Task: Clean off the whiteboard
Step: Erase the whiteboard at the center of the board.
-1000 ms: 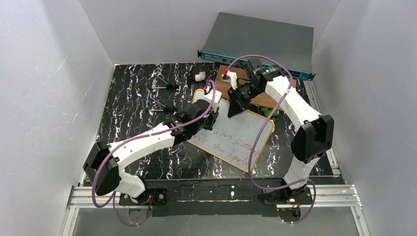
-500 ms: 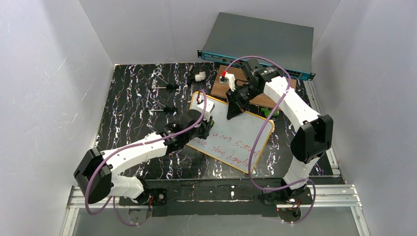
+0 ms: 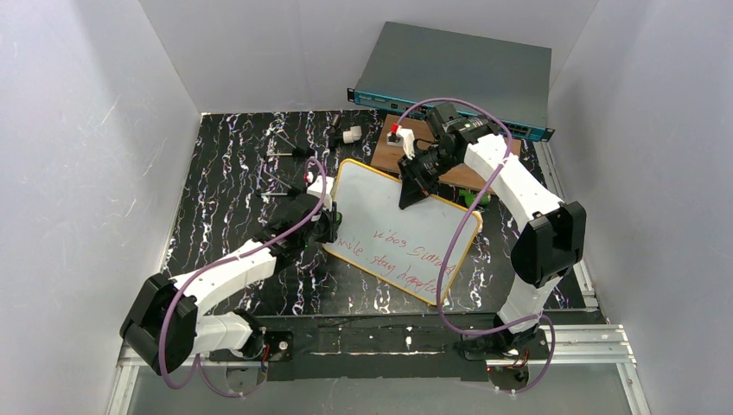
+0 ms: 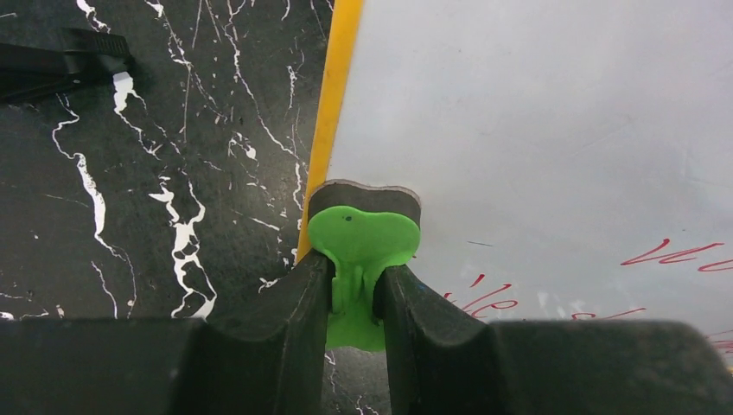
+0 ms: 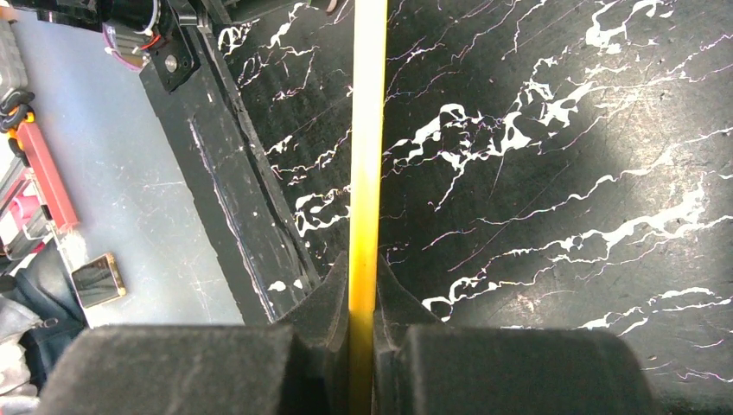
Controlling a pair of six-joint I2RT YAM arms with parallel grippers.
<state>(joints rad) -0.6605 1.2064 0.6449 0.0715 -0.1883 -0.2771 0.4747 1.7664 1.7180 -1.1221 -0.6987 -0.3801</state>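
1. Whiteboard [image 3: 415, 233] is showing as a white rectangle with rounded corners and a thin orange-yellow frame. Two lines of red handwriting are running across its half toward 6 o'clock, while the half toward 12 o'clock is looking clean.
2. It is sitting skewed at the middle of the black marbled table [image 3: 225, 199], one corner pointing toward 5 o'clock.
3. At the board's 9 o'clock edge, the left gripper [image 3: 327, 226] is squeezing the stem of a green eraser [image 4: 363, 233] between its jaws. The eraser's dark felt is lying across the yellow frame and the white surface just inside it.
4. At the board's 12 o'clock edge, the right gripper [image 3: 413, 186] is pinching the frame, jaws closed tight on it.
5. The left wrist view is revealing the eraser, which the arm is hiding from the top camera, with red strokes lying toward 4 o'clock of it.
6. The right wrist view is giving the board edge-on, a yellow strip running from the fingers up to 12 o'clock. Only the top view is taking in the whole writing.
7. The board is tipping up, not lying flat.
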